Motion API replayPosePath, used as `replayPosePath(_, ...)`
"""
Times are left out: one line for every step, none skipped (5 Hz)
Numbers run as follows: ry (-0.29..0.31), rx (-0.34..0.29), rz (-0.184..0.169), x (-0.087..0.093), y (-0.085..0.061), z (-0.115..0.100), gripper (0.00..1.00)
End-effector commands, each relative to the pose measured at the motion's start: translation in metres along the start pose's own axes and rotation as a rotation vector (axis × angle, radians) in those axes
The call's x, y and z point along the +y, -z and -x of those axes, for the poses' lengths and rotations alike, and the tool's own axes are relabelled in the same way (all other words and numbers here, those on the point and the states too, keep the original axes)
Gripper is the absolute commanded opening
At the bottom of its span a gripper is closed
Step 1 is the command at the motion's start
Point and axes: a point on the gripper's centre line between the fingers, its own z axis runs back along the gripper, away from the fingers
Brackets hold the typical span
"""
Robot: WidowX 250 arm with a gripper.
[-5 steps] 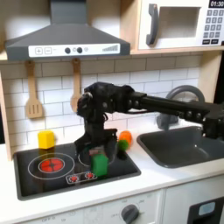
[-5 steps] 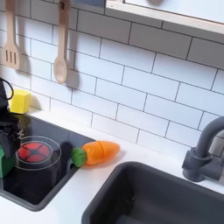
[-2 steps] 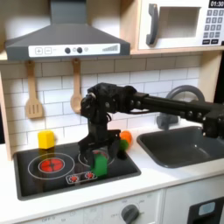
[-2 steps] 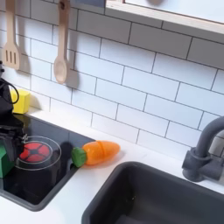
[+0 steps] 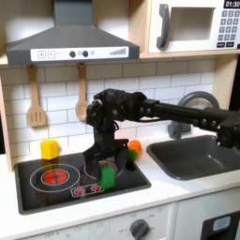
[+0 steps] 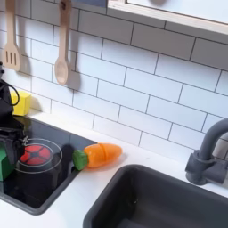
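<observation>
Hood: the grey metal range hood [image 5: 67, 39] hung over the stove in the first exterior view, with a white microwave [image 5: 195, 25] on that first exterior view's right.
Wall: the white brick-tile wall [image 6: 134, 85] carried two wooden utensils — a slotted spatula [image 5: 36, 97] and a spoon [image 6: 61, 55].
Sink: the dark grey basin [image 5: 197, 156] sat at the first exterior view's right, its grey tap [image 6: 208, 153] showing at the second exterior view's right edge.
Stove: the black toy hob with a red burner ring [image 5: 58, 175] lay on the white counter.
Arm: the black WidowX arm [image 5: 164, 110] reached in from the first exterior view's right and bent down over the hob.
Gripper: the black gripper [image 5: 106, 165] pointed down at the hob's right part, its fingers on either side of the green block; whether they pressed on it could not be told.
Block: the small green block [image 5: 107, 175] stood on the hob, between the fingers — near the front edge.
Carrot: the orange plastic carrot with a green top [image 6: 99, 155] lay on the counter between hob and sink, just beside the hob's edge.
Yellow item: a yellow block [image 5: 49, 148] sat behind the hob by the wall.
</observation>
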Motion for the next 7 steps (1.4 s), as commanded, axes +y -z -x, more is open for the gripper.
replayPosePath(-0.008,0.014,-0.014,0.0041,0.0077,0.0000,1.00)
replayPosePath(-0.006,0.006,-0.014,0.0037,0.0060,-0.0001,1.00)
replayPosePath(-0.004,0.004,-0.016,0.0046,0.0063,-0.0007,1.00)
replayPosePath(0.003,0.009,-0.013,0.0044,0.0070,0.0011,1.00)
replayPosePath(0.001,0.015,-0.012,0.0048,0.0092,0.0016,1.00)
replayPosePath(0.000,0.016,-0.010,0.0048,0.0099,0.0023,1.00)
replayPosePath(-0.003,0.025,-0.013,0.0046,0.0128,0.0029,1.00)
